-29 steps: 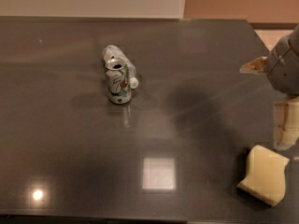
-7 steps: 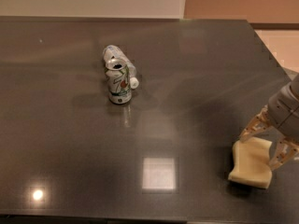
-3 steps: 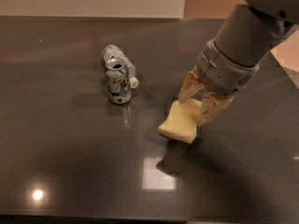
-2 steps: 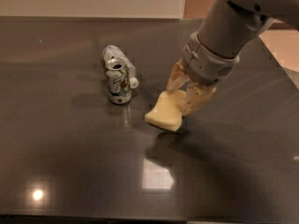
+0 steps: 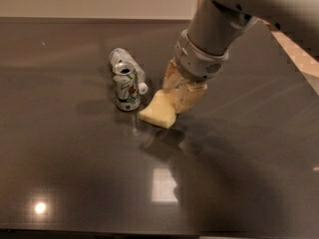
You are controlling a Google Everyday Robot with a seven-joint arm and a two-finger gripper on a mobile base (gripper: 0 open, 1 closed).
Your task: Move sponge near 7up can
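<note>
The pale yellow sponge (image 5: pixel 158 113) hangs tilted just above the dark table, its lower end close to the right of the 7up can (image 5: pixel 126 87). The can stands upright, silver-white with green lettering and a red spot. My gripper (image 5: pixel 175 94) comes down from the upper right and is shut on the sponge's upper end. The top of the sponge is hidden between the fingers.
A silvery-clear bottle with a white cap (image 5: pixel 128 66) lies on its side right behind the can. The dark glossy table (image 5: pixel 75 173) spreads all around, with its right edge (image 5: pixel 299 63) at the upper right.
My gripper has carried the sponge from the table's right front corner to the left, and it now hangs right beside the can. The can and bottle have not moved.
</note>
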